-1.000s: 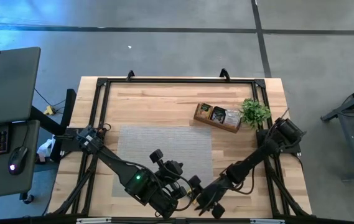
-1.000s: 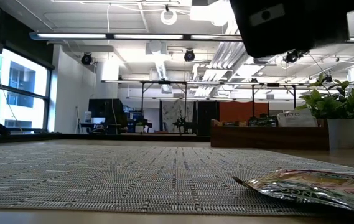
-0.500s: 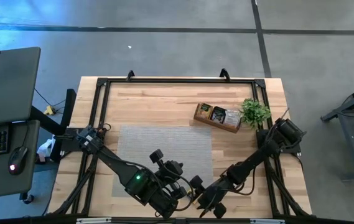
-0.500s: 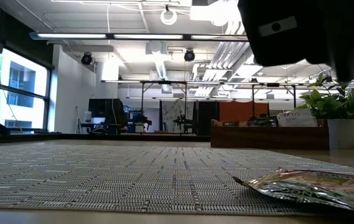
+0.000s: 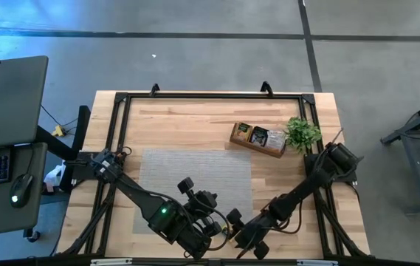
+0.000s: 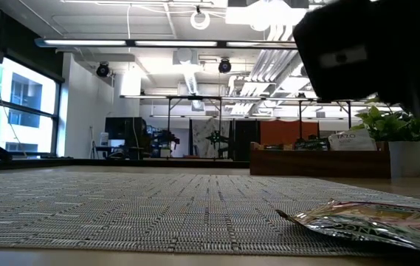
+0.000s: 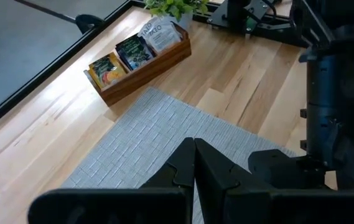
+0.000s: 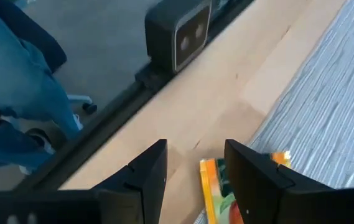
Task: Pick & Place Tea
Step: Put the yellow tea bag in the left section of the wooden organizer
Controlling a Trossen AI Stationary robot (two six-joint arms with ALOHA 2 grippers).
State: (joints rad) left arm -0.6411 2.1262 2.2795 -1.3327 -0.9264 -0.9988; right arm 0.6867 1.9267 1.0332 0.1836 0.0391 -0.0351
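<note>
Tea sachet point(image 8: 217, 186), orange and green print, lies flat, partly on the bare wood and partly on the near edge of the grey woven mat point(image 5: 195, 177). Low view shows the same packet point(image 6: 372, 222), crinkled foil edge, resting partly on the mat's edge.

Left to right in the high view:

- Left tool point(image 7: 193, 163): fingers pressed together, nothing between them. It sits over the near part of the mat, pointing across it toward the far side. Waiting, by the look of it.
- Right tool point(image 8: 195, 165): fingers partly open, empty. It hangs low at the near edge of the worktop, just beside the left arm's wrist.
- Wooden tray point(image 5: 257, 139): far right part of the worktop, well apart from both tools, several sachets standing in it. Small plant point(image 5: 302, 133) just beside it.

Key relation: in the right wrist view the sachet lies directly ahead of the right tool, partly behind one finger, a little off-centre toward that finger. The packet's straight edge runs roughly along the tool's forward line. Right arm is clearly the nearer one.

Judgement: the grasp is not yet made. The right tool likely needs a small sideways correction and a descent to straddle the packet's edge. A flat sachet may slide rather than lift.
</note>
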